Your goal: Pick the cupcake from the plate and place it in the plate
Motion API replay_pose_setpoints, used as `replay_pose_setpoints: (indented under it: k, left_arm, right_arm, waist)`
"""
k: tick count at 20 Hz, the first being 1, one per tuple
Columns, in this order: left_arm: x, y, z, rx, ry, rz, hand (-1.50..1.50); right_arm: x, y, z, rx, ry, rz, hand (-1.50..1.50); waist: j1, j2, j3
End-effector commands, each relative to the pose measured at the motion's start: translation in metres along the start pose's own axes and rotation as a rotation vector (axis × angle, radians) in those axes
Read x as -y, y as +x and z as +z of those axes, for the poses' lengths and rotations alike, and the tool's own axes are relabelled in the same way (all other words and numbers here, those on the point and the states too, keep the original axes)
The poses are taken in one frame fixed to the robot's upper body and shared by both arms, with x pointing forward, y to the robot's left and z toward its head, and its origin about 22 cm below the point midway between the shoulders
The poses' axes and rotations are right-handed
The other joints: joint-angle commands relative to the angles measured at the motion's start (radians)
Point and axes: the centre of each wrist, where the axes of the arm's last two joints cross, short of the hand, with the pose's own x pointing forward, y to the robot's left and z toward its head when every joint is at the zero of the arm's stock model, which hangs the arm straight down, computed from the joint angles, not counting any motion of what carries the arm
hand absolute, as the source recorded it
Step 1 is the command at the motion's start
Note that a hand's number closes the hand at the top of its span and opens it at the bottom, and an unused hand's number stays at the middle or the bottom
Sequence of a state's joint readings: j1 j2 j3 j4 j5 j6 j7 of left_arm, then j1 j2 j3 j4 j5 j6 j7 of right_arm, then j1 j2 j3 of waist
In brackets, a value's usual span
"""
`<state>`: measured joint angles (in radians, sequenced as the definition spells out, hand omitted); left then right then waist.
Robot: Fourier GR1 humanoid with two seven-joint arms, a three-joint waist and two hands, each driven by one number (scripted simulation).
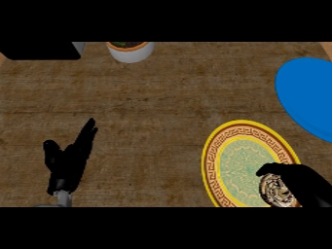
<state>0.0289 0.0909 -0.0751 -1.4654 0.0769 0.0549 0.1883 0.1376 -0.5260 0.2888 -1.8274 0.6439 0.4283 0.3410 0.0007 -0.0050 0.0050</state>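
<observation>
A yellow-rimmed patterned plate (230,146) lies at the lower right of the counter. On its lower right part sits the cupcake (276,190), showing a brown and gold wrapper. My right hand (308,184) curls round the cupcake from the right and partly hides it. A plain blue plate (313,97) lies further back at the right edge. My left hand (69,158) rests open at the lower left, fingers pointing up, away from both plates.
A white pot with a plant (130,50) stands at the back, left of centre. A black object (39,50) sits at the back left corner. Wooden edges border the counter at the far left and right.
</observation>
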Motion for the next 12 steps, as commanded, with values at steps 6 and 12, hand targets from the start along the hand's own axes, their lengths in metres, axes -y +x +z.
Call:
replay_pose_setpoints:
  k: [6,12]
  left_arm:
    - [-0.012,0.007,-0.007,-0.072,-0.001,0.022,0.00]
    - [0.001,0.002,-0.002,-0.028,-0.040,0.003,0.00]
  right_arm:
    - [-0.016,-0.011,-0.019,0.039,-0.042,0.086,1.50]
    - [0.042,-0.019,-0.050,-0.500,-0.382,-0.245,1.50]
  waist:
    - [0.000,0.005,-0.005]
    - [0.041,0.040,-0.007]
